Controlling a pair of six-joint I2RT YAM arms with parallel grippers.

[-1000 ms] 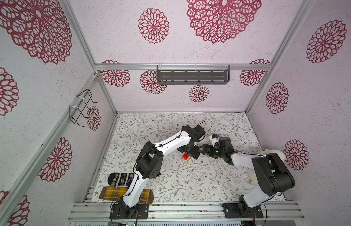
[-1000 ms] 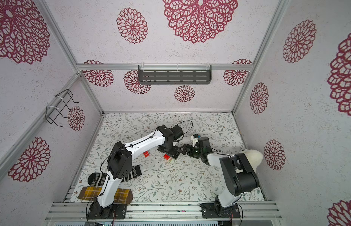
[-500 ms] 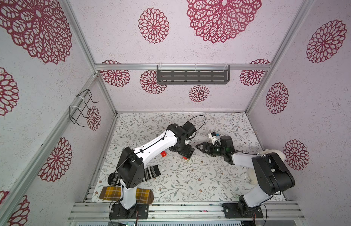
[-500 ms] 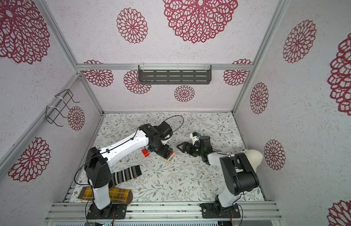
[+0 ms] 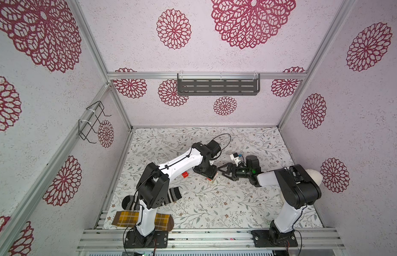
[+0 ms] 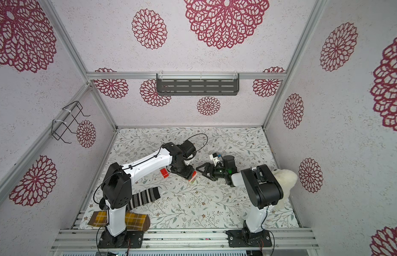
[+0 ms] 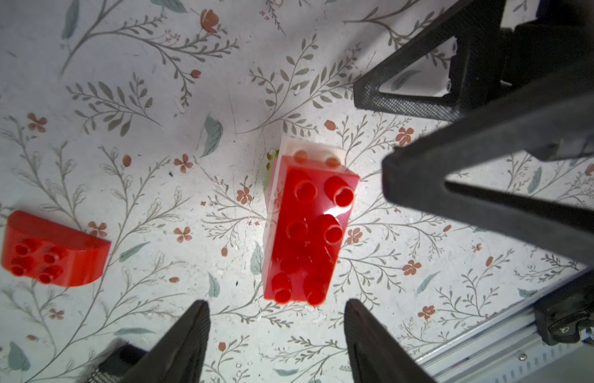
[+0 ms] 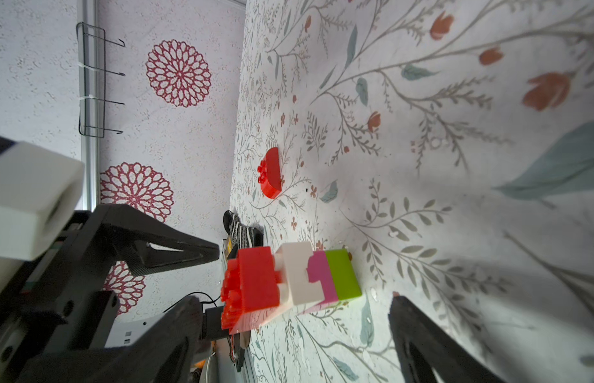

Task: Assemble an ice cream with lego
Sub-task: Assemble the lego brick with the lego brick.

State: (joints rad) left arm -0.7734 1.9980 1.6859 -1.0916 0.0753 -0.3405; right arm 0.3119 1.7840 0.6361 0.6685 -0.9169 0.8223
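On the floral mat (image 5: pixel 215 206), near its middle: ice cream (image 8: pixel 289 282), an upright stack, lime green on the mat, then pink, white, and red on top with studs up. Left gripper (image 7: pixel 275 301) hangs straight above it, pointing down, fingers parted to either side of the red top and clear of it, holding nothing. In both top views its body covers most of the stack, leaving only a red-and-white edge in sight. Right gripper (image 5: pixel 220 172) lies low beside the stack on the right arm's side, jaws spread wide and empty, tips near the bricks but apart from them. Red brick (image 5: pixel 185 174), half-round and loose, lies on the mat across the stack from the right gripper, apart from both. Striped sock (image 5: pixel 171 195) and plaid sock (image 5: pixel 124 218) lie by the left arm's base. White plush (image 5: pixel 314 177) sits behind the right arm. Grey shelf (image 5: pixel 217 87) hangs on the back wall, wire rack (image 5: pixel 91 124) on the side wall.
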